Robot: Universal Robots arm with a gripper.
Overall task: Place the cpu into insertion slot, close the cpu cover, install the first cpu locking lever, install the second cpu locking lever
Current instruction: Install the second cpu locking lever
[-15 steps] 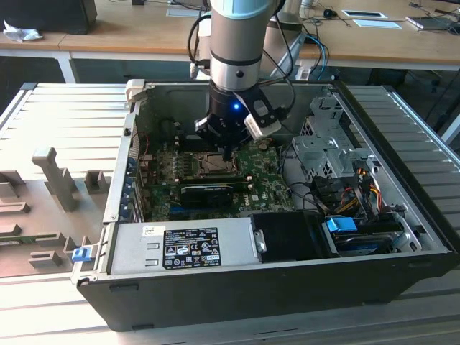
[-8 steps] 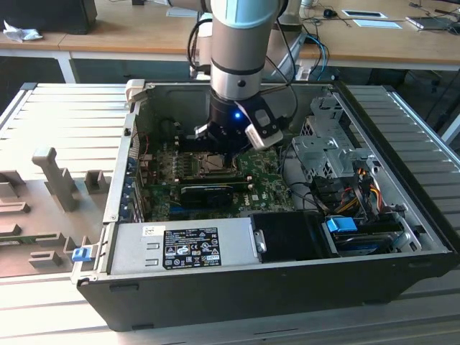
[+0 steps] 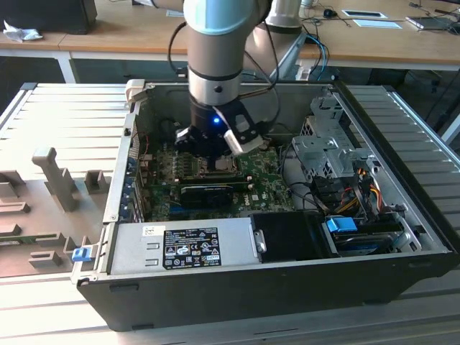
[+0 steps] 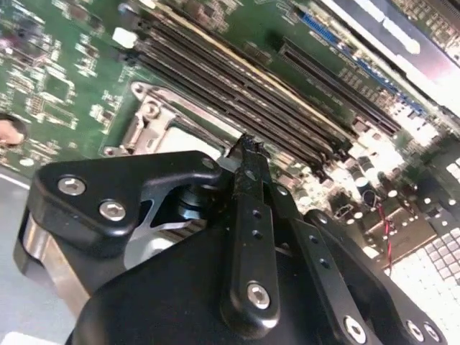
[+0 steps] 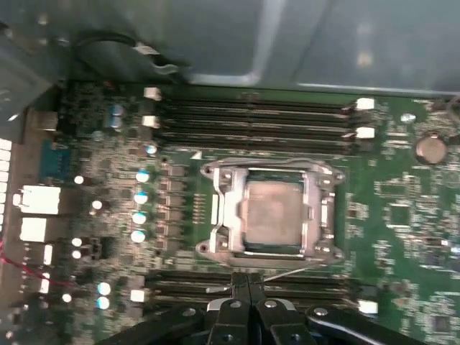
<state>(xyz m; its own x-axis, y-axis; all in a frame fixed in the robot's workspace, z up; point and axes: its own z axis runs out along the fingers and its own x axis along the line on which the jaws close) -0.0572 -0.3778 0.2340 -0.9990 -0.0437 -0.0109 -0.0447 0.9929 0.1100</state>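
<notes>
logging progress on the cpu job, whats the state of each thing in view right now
cpu: seated flat in the socket.
cpu cover: closed down flat around the cpu.
hand: fingers shut together, holding nothing, tips beside the socket edge.
computer case: lying on its side, open, motherboard exposed.
memory slots: one filled, the rest unfilled.

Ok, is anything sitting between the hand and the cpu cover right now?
Nothing visible does. In the first wrist view the hand sits just outside the socket, with its fingertips right beside the cpu cover's edge. The cover lies flat around the cpu.
</notes>
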